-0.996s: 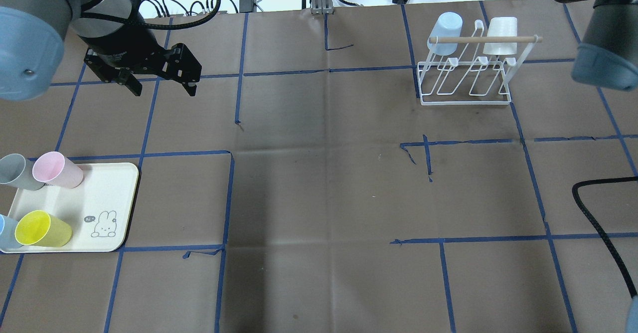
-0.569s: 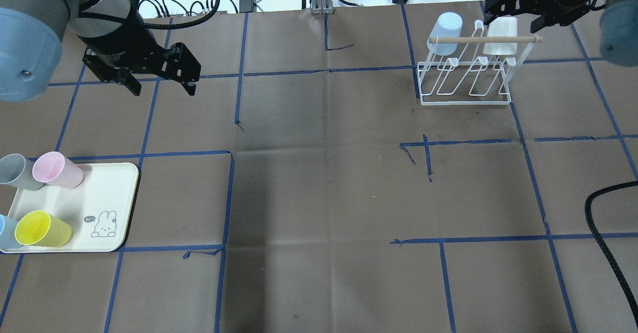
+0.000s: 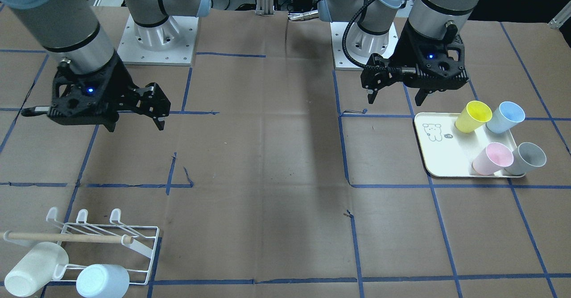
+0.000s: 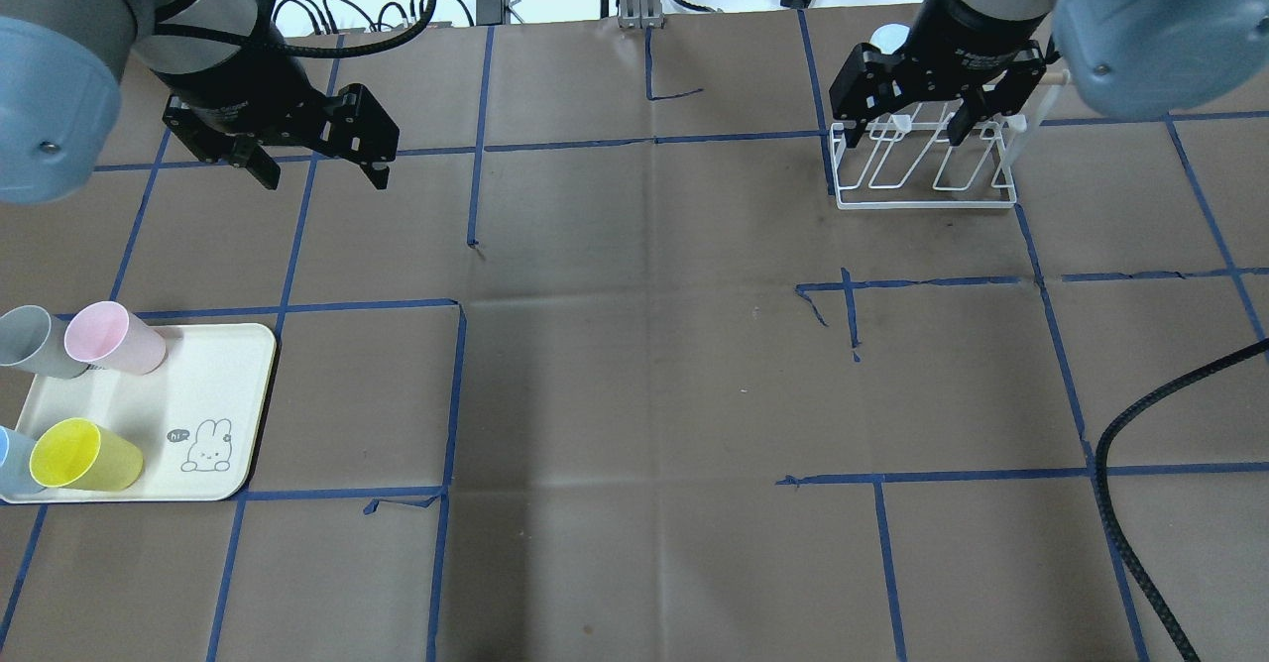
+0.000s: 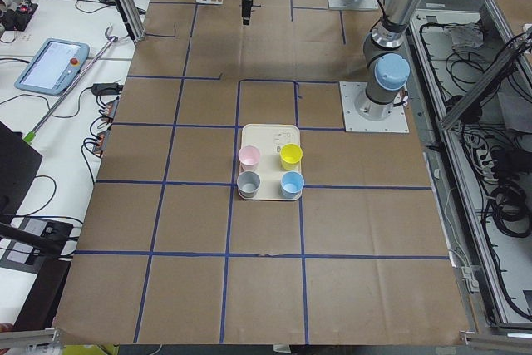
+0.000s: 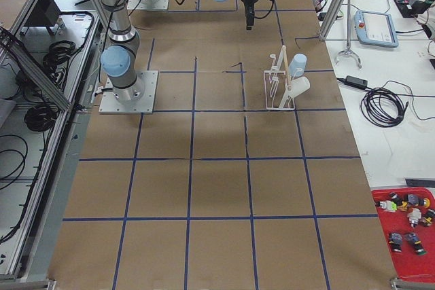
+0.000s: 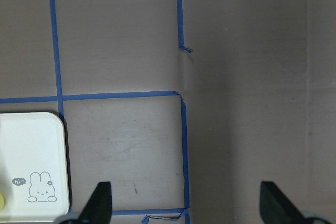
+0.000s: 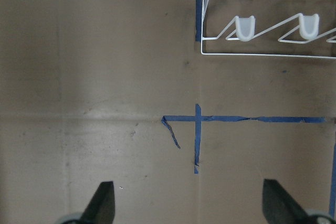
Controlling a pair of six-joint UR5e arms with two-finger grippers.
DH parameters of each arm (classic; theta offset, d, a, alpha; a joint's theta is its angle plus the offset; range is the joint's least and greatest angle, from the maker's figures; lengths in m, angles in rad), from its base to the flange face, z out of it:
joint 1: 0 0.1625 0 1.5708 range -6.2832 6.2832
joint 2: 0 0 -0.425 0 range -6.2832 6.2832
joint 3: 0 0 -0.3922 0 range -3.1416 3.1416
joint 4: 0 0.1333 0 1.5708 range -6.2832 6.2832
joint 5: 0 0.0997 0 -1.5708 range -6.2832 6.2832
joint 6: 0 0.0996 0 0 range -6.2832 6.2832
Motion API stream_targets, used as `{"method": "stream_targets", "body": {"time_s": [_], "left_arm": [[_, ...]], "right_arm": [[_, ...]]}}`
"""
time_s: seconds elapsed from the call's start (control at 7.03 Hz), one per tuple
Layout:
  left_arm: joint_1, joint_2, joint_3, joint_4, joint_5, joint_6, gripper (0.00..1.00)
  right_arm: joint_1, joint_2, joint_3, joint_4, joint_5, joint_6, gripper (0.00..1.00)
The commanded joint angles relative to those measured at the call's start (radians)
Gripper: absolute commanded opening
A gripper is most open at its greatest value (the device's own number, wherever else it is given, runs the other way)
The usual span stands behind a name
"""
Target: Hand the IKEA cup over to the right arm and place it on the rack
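On the tray (image 4: pixel 230 370) at near left, four cups (image 4: pixel 87 454) stand upright, none grasped. The left gripper (image 4: pixel 324 178) hovers beyond the tray, wide open and empty. The right gripper (image 4: pixel 902 125) is also wide and empty, up by the rack (image 4: pixel 927 205) at far right. Step looks like pre-pick; next the left must descend onto one cup.

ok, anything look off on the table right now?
Only the blue tape: a torn strip trails askew off the cross near the rack. Cups on the tray stand upright, none tipped.
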Motion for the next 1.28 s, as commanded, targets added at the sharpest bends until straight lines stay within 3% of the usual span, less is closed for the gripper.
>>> {"method": "stream_targets", "body": {"time_s": [0.0, 0.85, 1.14], "left_arm": [[0.0, -0.003, 0.0, 0.001, 0.0, 0.001, 1.0], [0.0, -0.003, 0.0, 0.001, 0.0, 0.001, 1.0], [0.0, -0.004, 0.0, 0.001, 0.0, 0.001, 1.0]], "right_arm": [[0.1, -0.003, -0.003, 0.001, -0.05, 0.027, 1.0], [0.028, -0.119, 0.012, 0.09, -0.006, 0.033, 1.0], [0.024, -0.154, 0.057, 0.081, -0.009, 0.03, 1.0]]}}
